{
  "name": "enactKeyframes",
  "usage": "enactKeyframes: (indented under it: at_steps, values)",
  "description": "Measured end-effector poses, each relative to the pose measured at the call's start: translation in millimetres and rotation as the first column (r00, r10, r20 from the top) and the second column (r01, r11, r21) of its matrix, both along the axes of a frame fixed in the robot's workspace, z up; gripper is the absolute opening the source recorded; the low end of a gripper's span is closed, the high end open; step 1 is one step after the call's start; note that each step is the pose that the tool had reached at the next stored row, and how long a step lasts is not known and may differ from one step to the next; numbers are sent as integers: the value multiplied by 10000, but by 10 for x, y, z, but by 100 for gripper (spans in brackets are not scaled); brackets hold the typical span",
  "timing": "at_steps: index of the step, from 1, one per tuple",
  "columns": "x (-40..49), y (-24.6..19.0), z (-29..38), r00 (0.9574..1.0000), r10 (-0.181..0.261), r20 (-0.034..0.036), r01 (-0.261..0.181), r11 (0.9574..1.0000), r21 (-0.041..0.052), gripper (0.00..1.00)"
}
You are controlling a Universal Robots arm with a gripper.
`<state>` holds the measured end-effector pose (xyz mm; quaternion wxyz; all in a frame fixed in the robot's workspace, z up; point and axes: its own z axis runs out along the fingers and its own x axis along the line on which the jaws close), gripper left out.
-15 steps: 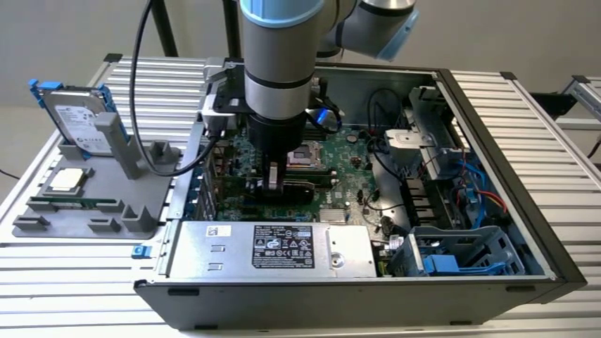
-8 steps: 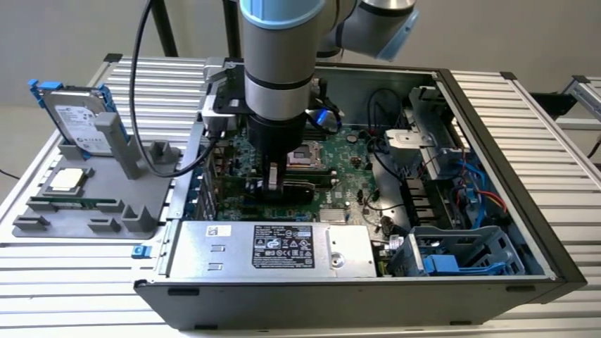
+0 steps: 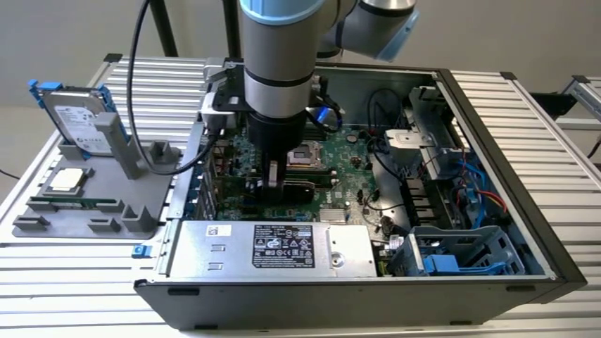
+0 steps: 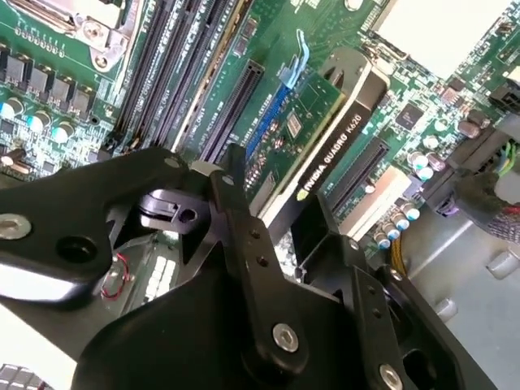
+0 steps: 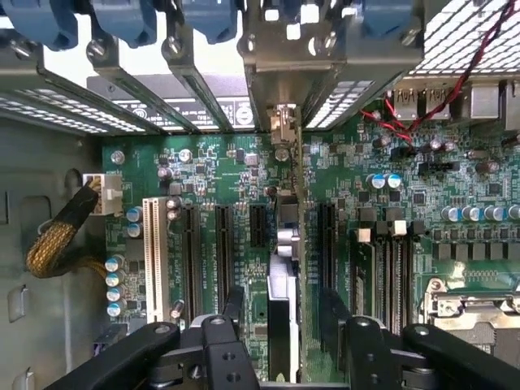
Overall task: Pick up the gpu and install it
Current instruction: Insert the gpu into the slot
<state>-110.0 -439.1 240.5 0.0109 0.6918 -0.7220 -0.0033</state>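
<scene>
Green motherboard (image 5: 227, 175) surrounds the gpu (image 5: 280, 317), standing on edge over its slot. My gripper (image 5: 280, 341) is open around the gpu; I judge seating is underway, needing a straight downward press.

Gpu (image 4: 325, 122) on edge, over motherboard slot

Open dark-grey metal computer case (image 3: 526, 211) lies on a ribbed aluminium worktop (image 3: 564, 134). Inside: green motherboard (image 3: 352, 186) w/ silver CPU socket (image 3: 305, 156), silver power supply box (image 3: 272, 248) along the near wall, blue plastic drive cage (image 3: 451, 257) at the exterior view's right. On the exterior view's left, a grey plastic fixture tray (image 3: 84, 211) holds an upright silver hard drive w/ blue frame (image 3: 77, 120) and a square silver CPU chip (image 3: 67, 180).
</scene>
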Motion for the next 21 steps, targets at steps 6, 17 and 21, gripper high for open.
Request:
enactKeyframes:
  at_steps: [6,17,21]
  values:
    - [0,0,273,10000,1,2,-1,10000,3,100]
    - [-1,0,384,10000,0,7,0,10000,4,0]
    - [0,0,385,10000,0,7,0,10000,4,0]
